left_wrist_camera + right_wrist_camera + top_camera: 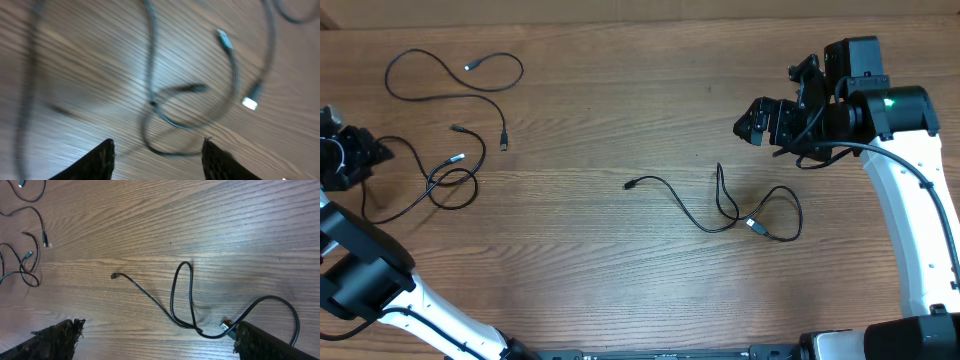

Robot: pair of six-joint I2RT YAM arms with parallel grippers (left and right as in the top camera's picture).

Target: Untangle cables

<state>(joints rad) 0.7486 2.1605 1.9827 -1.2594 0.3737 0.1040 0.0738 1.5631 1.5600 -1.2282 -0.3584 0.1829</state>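
Observation:
Three thin black cables lie apart on the wooden table. One cable (450, 75) loops at the far left. A second cable (445, 178) curls just right of my left gripper (370, 155), which hovers over it. The left wrist view is blurred: my left gripper (159, 150) is open, and that cable's loop (170, 117) and silver plug (249, 103) lie on the wood beyond the tips. The third cable (720, 205) lies mid-right, below my right gripper (748, 125). In the right wrist view my right gripper (159, 330) is wide open above this cable (182, 300), with its silver plug (225, 327) near the right finger (265, 340).
My right arm (910, 220) runs down the table's right side with a thick black wire along it. My left arm (380, 285) crosses the near left corner. The table's far edge (620, 15) shows along the top.

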